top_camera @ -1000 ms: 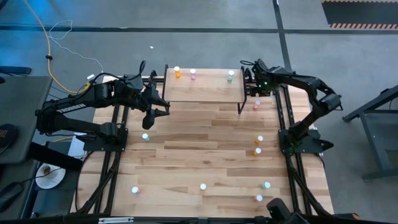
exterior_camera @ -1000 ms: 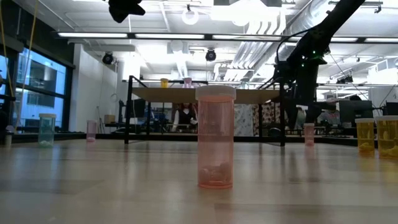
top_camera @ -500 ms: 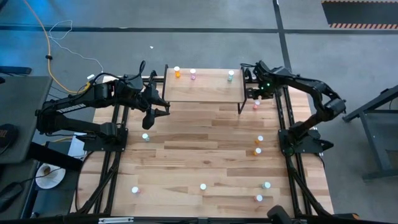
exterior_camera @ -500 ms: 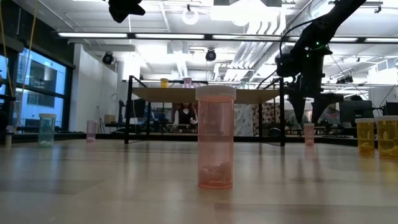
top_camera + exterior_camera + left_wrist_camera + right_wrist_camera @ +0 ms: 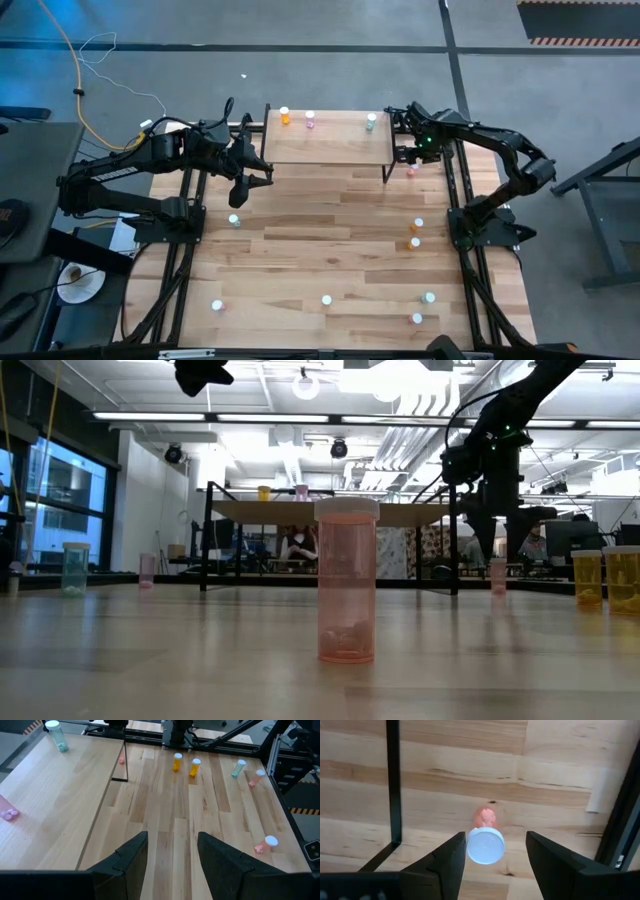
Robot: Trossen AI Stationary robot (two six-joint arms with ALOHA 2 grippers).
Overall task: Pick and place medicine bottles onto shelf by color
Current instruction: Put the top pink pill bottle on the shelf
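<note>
The right gripper (image 5: 492, 857) is being held spread above a pink bottle (image 5: 485, 842) beside the shelf (image 5: 325, 140); descent should be centred before clamping.

The left gripper (image 5: 172, 857), released and empty, is being kept waiting at the shelf's left.

The right claw (image 5: 492, 855) hangs with open fingers either side of a pink bottle (image 5: 485, 840), so both flanks of the cap are free. A black shelf leg (image 5: 393, 780) stands close at the left of the frame. In the high view the counter (image 5: 330, 225) centre lies bare; bottles line its right and lower edges.
</note>
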